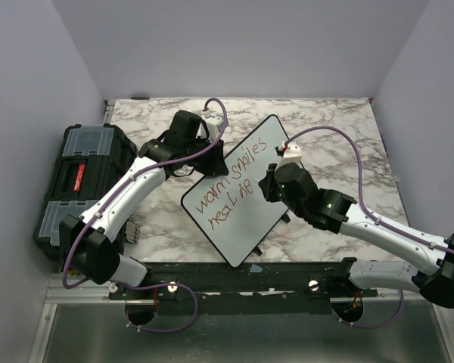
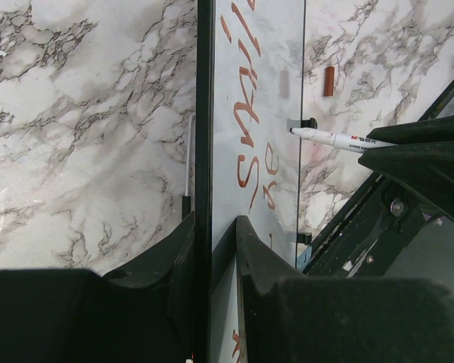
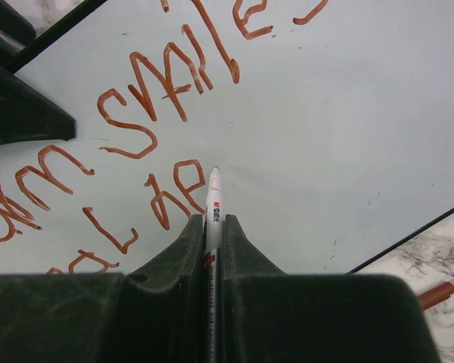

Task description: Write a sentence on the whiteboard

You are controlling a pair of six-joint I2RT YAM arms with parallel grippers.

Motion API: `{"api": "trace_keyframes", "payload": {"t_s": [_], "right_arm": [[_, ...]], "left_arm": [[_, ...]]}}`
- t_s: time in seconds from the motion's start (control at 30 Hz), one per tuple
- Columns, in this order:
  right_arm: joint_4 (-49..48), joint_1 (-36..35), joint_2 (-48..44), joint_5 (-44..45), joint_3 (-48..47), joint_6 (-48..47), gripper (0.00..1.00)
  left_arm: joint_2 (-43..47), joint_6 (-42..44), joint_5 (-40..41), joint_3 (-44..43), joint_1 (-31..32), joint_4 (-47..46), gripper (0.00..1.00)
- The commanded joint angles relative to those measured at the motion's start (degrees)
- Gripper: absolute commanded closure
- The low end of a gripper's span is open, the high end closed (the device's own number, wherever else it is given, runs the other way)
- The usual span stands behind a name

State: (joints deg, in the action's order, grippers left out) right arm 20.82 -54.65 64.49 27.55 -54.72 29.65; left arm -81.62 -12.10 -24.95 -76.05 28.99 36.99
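Note:
The whiteboard lies slantwise mid-table. The sentence is in red on it in two lines, "warm smiles" over "heal he". My left gripper is shut on the board's far-left edge. In the left wrist view my left gripper has the black rim between its fingers. My right gripper is over the board, shut on a white marker. The marker tip is at the board surface, just right of the last red letters. The marker also shows in the left wrist view.
A black toolbox with clear lid compartments stands at the table's left edge. The marker's red cap lies on the marble table beside the board; it also shows in the left wrist view. Grey walls close in three sides.

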Motion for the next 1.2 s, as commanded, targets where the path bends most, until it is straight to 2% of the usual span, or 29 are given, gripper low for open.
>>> {"api": "trace_keyframes", "payload": {"t_s": [0.0, 1.17], "right_arm": [[-2.18, 0.67, -0.38, -1.37, 0.62, -1.77, 0.99], [-2.63, 2.61, 3.28, 1.42, -1.09, -1.64, 0.99]], "left_arm": [[1.03, 4.01, 3.68, 0.55, 0.19, 0.54, 1.00], [0.77, 4.10, 3.72, 0.47, 0.16, 0.54, 1.00]]}}
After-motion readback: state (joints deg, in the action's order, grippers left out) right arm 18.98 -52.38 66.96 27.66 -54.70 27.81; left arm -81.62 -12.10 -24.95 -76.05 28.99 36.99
